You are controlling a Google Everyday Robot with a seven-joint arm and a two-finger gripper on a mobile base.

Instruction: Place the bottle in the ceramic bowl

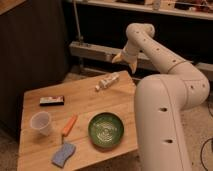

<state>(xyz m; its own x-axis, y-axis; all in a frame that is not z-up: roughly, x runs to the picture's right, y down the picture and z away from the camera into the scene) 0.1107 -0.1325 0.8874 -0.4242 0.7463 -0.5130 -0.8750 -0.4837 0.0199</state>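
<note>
Camera view: the end effector (125, 60), fingers apart and holding nothing, hangs in the air past the table's (85, 102) far edge, at 1 o'clock from the bottle (108, 81) and clear of it. The bottle lies on its side near the table's far right corner, at 12 o'clock from the bowl (106, 130) and well apart from it. A cup (41, 122) stands at 9 o'clock from the bowl, an orange stick (69, 125) between them, a blue sponge (63, 155) at 8 o'clock, a black box (52, 100) at 10 o'clock.
</note>
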